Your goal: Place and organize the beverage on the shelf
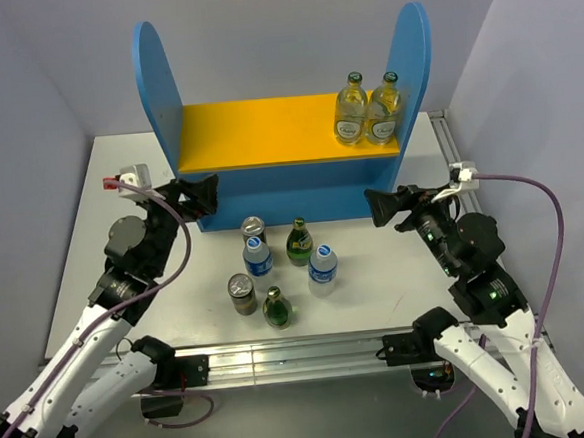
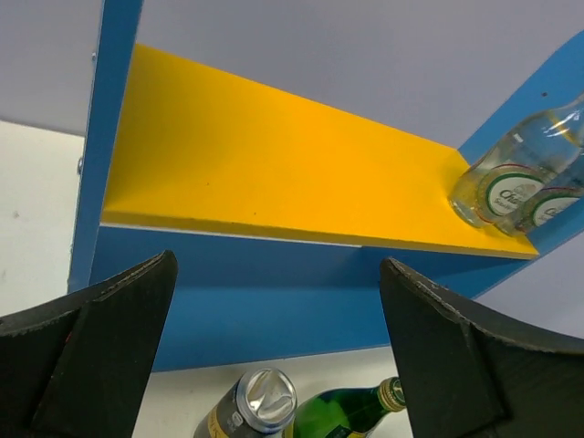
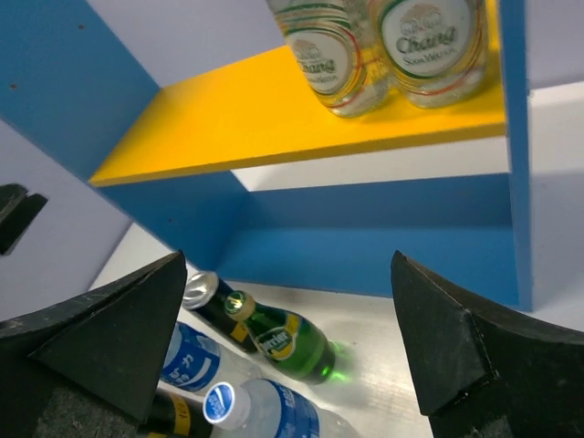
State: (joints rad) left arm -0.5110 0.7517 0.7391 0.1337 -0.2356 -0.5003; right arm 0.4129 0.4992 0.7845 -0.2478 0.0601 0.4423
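The shelf is a blue rack with a yellow upper board, standing at the back of the table. Two clear Chang bottles stand at the board's right end. In front of the shelf stand two cans, two green bottles and two blue-label water bottles. My left gripper is open and empty at the shelf's lower left, above and left of the group. My right gripper is open and empty to the right of the group. The right wrist view shows the green bottle between its fingers.
The shelf's tall side panels flank the board. The lower level under the board holds nothing that I can see. A metal rail runs along the table's near edge. Grey walls stand close on both sides.
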